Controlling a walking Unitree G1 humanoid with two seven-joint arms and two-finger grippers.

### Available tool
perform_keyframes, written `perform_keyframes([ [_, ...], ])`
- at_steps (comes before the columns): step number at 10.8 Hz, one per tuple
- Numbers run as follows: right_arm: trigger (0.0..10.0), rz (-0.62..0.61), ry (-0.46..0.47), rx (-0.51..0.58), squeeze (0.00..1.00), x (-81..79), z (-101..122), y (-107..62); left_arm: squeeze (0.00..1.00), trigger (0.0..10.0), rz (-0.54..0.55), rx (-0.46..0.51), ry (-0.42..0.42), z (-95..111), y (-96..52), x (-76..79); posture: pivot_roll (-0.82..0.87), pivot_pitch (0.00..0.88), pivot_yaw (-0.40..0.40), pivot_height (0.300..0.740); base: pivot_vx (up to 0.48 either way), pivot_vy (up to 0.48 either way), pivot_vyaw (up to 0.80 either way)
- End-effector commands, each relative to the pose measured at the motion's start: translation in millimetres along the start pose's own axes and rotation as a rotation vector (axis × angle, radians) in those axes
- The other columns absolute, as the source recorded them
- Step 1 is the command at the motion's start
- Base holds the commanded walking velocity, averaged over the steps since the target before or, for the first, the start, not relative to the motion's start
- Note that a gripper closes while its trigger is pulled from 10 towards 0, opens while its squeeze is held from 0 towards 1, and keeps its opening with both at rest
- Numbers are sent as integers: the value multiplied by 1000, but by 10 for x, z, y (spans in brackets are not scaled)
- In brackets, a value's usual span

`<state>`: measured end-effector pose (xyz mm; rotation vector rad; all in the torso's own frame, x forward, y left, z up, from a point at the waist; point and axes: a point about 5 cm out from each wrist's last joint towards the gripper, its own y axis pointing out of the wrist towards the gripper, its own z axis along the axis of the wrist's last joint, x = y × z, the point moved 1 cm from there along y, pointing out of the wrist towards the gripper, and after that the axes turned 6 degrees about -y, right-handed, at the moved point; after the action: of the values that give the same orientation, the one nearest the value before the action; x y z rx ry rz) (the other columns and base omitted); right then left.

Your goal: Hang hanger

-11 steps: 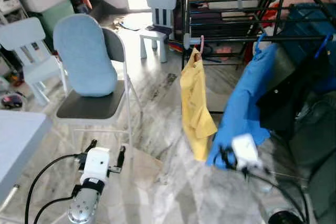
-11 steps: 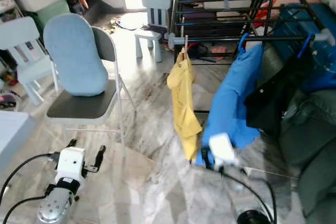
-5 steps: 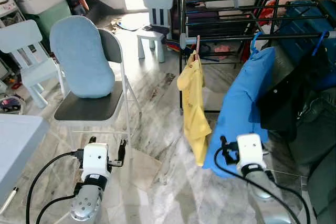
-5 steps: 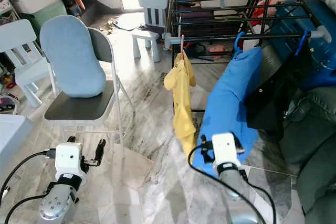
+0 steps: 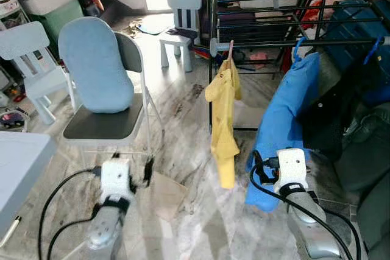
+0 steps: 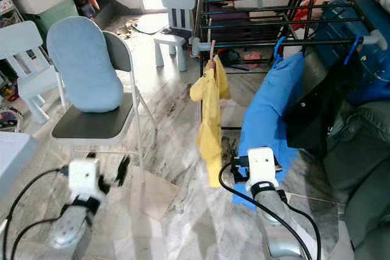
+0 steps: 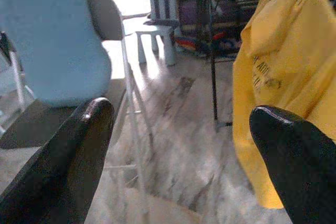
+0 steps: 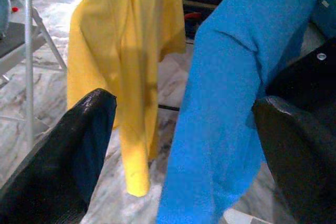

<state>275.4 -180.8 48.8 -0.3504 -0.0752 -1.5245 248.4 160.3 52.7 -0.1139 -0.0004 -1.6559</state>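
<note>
Compared with 1 second earlier, the right gripper (image 5: pixel 264 168) has risen, while the left gripper (image 5: pixel 122 173) has hardly shifted and now shows blurred.

On the left stands the folding chair (image 5: pixel 125 123) with its pale blue cushion (image 5: pixel 94 65). Below it, the left gripper hangs low over the marble floor (image 5: pixel 183 126), fingers (image 7: pixel 68 156) spread wide and empty. Next comes the yellow shirt (image 5: pixel 223 120), dangling from a pink hanger (image 5: pixel 231 50) hooked on the front rail of the black drying rack (image 5: pixel 274 4). Right of it hangs the blue garment (image 5: pixel 286 114), then a black one (image 5: pixel 335 120).

In front of the blue garment, lower down, the right gripper points forward, its fingers (image 8: pixel 79 145) wide apart with nothing between them.

Judging by this, the hanger is already on the rail, well above and slightly left of that gripper. The risk: a further rise or swing could snag the shirt's hem and drag the hook off.
</note>
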Motion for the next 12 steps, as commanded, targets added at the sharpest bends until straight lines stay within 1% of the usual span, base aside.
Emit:
perform_keyframes([
  [1, 10000, -7, 0, 6, 0, -28, 36, 4, 0, 10000, 11, -20, -5, -35, 10, -36, -188, 0, 82, 740, 0, 0, 0],
  [2, 10000, -38, -40, -9, 0, -27, 30, 22, 0, 10000, 2, -30, -9, -63, 54, -45, -196, 0, 93, 740, 0, 0, 0],
  [3, 10000, -32, 8, -12, 0, -36, 15, 18, 0, 10000, -11, -41, -11, -98, 86, -39, -201, 0, 97, 740, 0, 0, 0],
  [4, 10000, -46, 14, -29, 0, -16, -2, 6, 0, 10000, -16, -41, -19, -112, 104, -34, -207, 0, 102, 740, 0, 0, 0],
  [5, 10000, -57, -1, -31, 0, 6, 4, 5, 0, 10000, -23, -40, -23, -122, 121, -28, -212, 0, 102, 740, 0, 0, 0],
  [7, 10000, -91, -24, -37, 0, 54, 18, 6, 0, 10000, -38, -41, -30, -145, 153, -27, -217, 0, 108, 740, 268, 0, 0],
  [8, 10000, -100, 8, -32, 0, 68, 18, -4, 0, 10000, -43, -41, -28, -151, 156, -26, -219, 0, 114, 740, 266, 0, 0],
  [9, 10000, -98, 9, -11, 0, 61, 45, -12, 0, 10000, -46, -40, -28, -159, 153, -30, -224, 0, 119, 740, 270, 0, 0],
  [10, 10000, -96, 30, -32, 0, 35, 31, -18, 0, 10000, -58, -39, -31, -166, 156, -23, -229, 0, 120, 740, 300, 0, 0],
  [11, 10000, -90, 9, -21, 0, 26, 50, -16, 0, 10000, -68, -30, -33, -144, 178, 4, -231, 0, 123, 740, 307, 0, 0],
  [12, 10000, -91, 9, -19, 0, 28, 54, -13, 0, 10000, -72, -23, -34, -122, 191, 25, -233, 0, 124, 740, 307, 244, 0],
])
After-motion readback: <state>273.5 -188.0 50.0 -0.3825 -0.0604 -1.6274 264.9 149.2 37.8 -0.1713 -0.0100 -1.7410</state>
